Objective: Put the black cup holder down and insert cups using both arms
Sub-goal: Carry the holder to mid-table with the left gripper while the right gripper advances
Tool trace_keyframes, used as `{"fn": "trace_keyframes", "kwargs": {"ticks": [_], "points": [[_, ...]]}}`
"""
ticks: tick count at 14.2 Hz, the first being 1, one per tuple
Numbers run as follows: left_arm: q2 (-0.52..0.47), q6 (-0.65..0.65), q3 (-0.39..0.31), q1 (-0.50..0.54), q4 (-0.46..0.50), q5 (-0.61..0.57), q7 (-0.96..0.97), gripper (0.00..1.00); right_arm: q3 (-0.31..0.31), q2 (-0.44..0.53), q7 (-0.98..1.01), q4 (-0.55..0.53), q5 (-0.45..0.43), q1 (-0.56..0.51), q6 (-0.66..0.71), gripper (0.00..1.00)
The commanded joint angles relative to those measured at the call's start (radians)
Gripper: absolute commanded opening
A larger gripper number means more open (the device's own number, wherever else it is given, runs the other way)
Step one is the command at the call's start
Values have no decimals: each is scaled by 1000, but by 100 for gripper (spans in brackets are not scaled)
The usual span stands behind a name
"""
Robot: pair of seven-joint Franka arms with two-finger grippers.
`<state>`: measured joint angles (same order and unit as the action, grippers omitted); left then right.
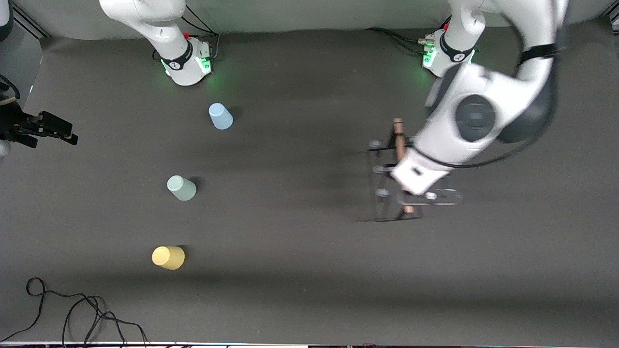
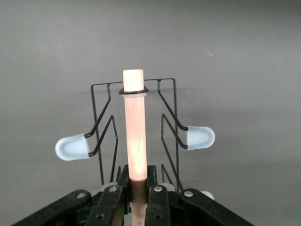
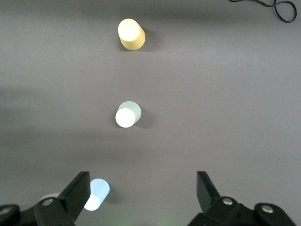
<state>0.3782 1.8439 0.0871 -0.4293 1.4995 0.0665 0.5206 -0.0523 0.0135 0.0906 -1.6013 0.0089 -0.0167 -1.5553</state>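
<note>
Left claw (image 2: 136, 195) held high, clenched on the rack's (image 1: 394, 174) wooden rod (image 2: 135, 136); right claw (image 3: 143, 190) hangs released above the blue cup (image 3: 96, 194).

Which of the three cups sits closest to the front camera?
The yellow cup; the pale green cup and light blue cup stand farther from the camera.

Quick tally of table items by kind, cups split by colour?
Light blue cup: 1
Pale green cup: 1
Yellow cup: 1
Black cup holder, held by its wooden handle in the left gripper: 1
Total: 4 items, 3 of them cups, none on the holder.
</note>
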Motion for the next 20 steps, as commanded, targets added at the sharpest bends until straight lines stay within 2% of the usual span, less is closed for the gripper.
{"fn": "trace_keyframes", "kwargs": {"ticks": [1, 4, 6, 13, 14, 15, 18, 20], "points": [[135, -28, -20, -123, -169, 3, 132, 0, -1, -4, -17, 6, 6, 6, 5, 100], [229, -21, -21, -227, -261, -2, 254, 0, -1, -3, -17, -3, 6, 7, 3, 100], [260, 32, -23, -282, -272, -7, 314, 0, -1, 11, -18, -37, 10, 12, -5, 100], [336, 170, -24, -397, -269, -33, 424, 0, 5, 285, -113, -432, 10, 119, -152, 100], [344, 185, -24, -399, -269, -36, 427, 59, 5, 318, -115, -483, 8, 133, -173, 100], [353, 204, -23, -410, -266, -74, 430, 99, 5, 350, -115, -527, 5, 136, -193, 100], [354, 210, -24, -413, -266, -91, 432, 100, 3, 359, -115, -604, 3, 136, -256, 100], [320, 172, -30, -402, -272, -89, 430, 100, 3, 338, -114, -679, 2, 135, -365, 100]]}}
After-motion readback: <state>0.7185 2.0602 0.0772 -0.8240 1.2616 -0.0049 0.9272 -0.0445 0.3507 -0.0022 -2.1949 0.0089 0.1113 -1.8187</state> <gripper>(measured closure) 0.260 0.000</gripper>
